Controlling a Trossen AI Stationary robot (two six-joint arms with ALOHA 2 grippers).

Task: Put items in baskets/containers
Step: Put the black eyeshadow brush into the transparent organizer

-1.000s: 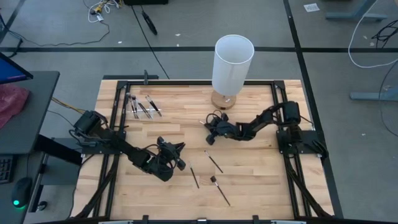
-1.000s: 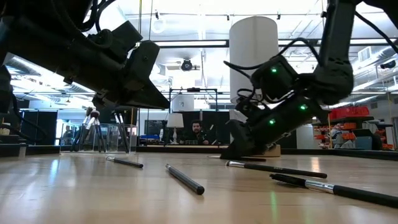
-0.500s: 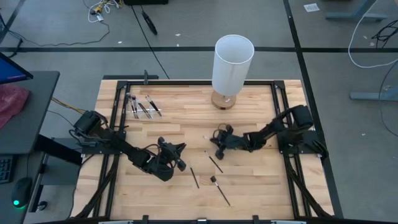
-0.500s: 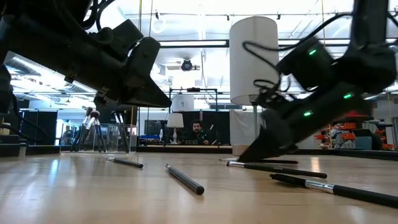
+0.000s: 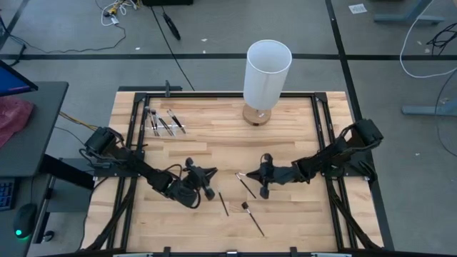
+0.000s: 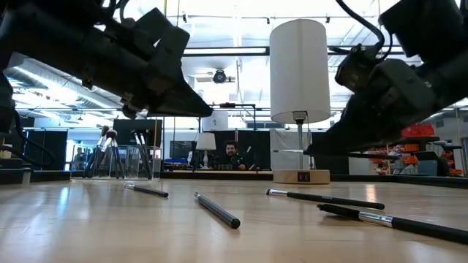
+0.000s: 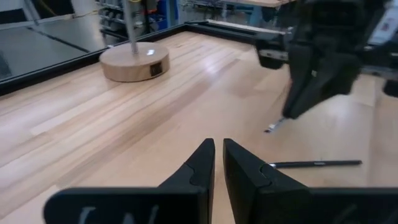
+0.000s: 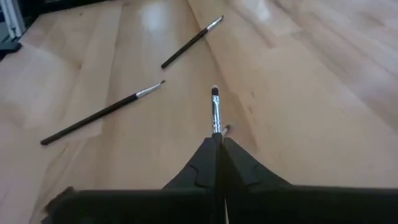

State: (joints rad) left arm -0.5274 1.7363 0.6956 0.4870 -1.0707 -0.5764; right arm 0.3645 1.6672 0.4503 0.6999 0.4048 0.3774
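My right gripper point(image 8: 219, 144) hangs above the middle of the table, shut on a thin dark brush point(image 8: 216, 112). The brush's silver ferrule and dark tip stick out past the fingers. My left gripper point(image 7: 218, 163) waits to its left, a little above the wood, shut with nothing between its fingers. Four more brushes lie flat on the table. The low clear container point(image 5: 161, 121) at the far left holds several brushes. My right gripper pinches the brush's handle point(image 8: 217, 133) between its two fingers, which lie along the brush. The bristle end points out ahead, slanting down toward the table's left. The brush is lifted clear of the wood; its tip point(image 7: 273, 127) hangs well above the surface.
A tall white cylinder point(image 5: 268, 68) on a round wooden base point(image 5: 257, 115) stands at the far middle of the table. A black frame point(image 5: 214, 93) runs round the table's edge. Bare wood lies between the grippers and the container.
My right gripper has come from near the cylinder's base toward the table's near edge and a little right. It has risen off the wood, taking the brush up with it. My left gripper has tipped slightly at the wrist without changing place.
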